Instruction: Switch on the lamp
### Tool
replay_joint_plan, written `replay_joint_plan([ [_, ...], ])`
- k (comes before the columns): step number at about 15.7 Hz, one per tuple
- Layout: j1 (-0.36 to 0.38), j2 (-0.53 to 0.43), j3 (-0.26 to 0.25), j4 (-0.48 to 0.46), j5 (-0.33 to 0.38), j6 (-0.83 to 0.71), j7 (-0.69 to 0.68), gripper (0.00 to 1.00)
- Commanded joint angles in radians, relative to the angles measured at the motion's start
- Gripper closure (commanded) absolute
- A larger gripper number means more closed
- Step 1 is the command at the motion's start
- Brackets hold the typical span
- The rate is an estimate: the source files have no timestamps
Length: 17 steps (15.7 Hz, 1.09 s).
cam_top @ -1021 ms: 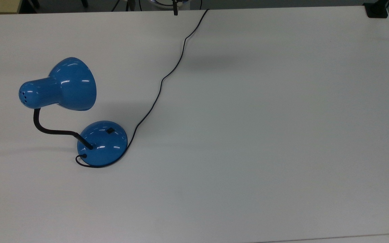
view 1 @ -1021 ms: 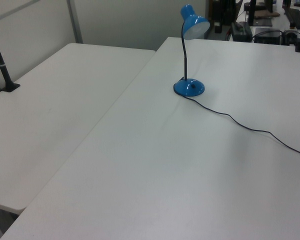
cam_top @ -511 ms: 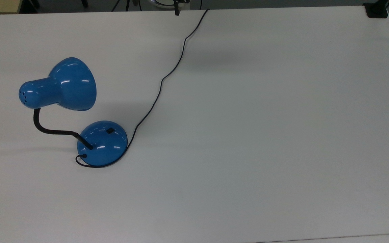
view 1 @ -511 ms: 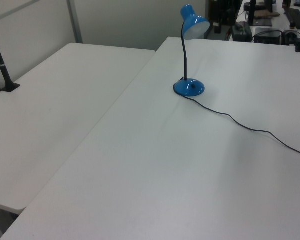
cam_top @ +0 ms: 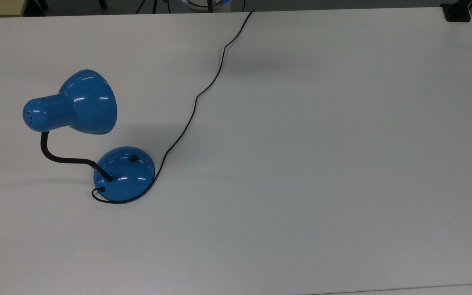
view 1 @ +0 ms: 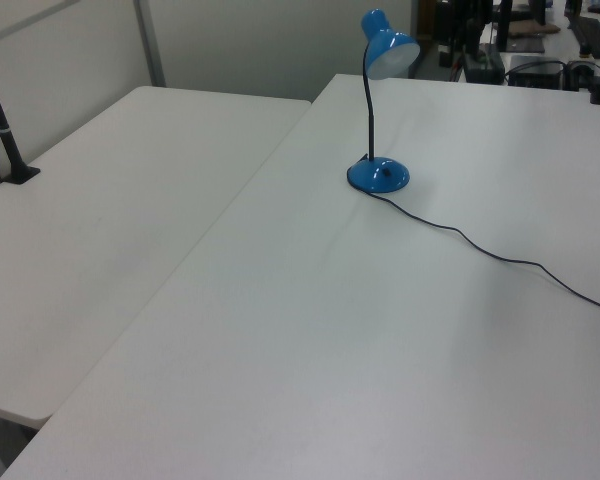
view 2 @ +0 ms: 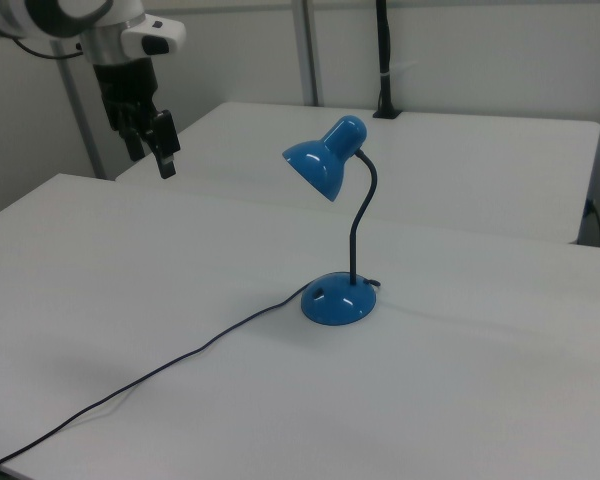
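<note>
The lamp stands on the white table (cam_top: pixel 301 164): a glossy blue shade (cam_top: pixel 84 102), a bent black neck (cam_top: pixel 62 159) and a domed blue base (cam_top: pixel 124 174) with a small black switch (cam_top: pixel 133 158) on top. Its thin cord (cam_top: pixel 197 98) snakes away to the far table edge. I see no glow under the shade (view 2: pixel 320 165). In the right view my gripper (view 2: pixel 152 165) hangs open and holds nothing. It is high at the right view's upper left, well above the table and far from the base (view 2: pixel 338 300). The left view shows the lamp (view 1: pixel 378 176) upright.
A second white table (view 1: pixel 110 200) adjoins this one, with a black post (view 1: pixel 10 150) clamped on it. Another black clamp (cam_top: pixel 457 12) sits at the top view's upper right corner. Dark equipment (view 1: pixel 500 50) stands beyond the table behind the lamp.
In the top view the dark gripper tip at the upper edge has drawn back almost out of the picture. The lamp and cord have not moved.
</note>
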Motion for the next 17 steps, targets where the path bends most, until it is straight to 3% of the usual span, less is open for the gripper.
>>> replay_joint_plan([
  [1, -0.008, -0.224, 0.010, -0.342, 0.019, 0.261, 0.018, 0.63],
  [3, -0.028, -0.238, 0.020, -0.394, 0.019, 0.328, 0.021, 1.00],
  [12, -0.061, -0.230, 0.021, -0.591, 0.007, 0.703, 0.023, 1.00],
  [17, -0.109, -0.132, 0.021, -0.602, -0.059, 0.853, 0.024, 1.00],
])
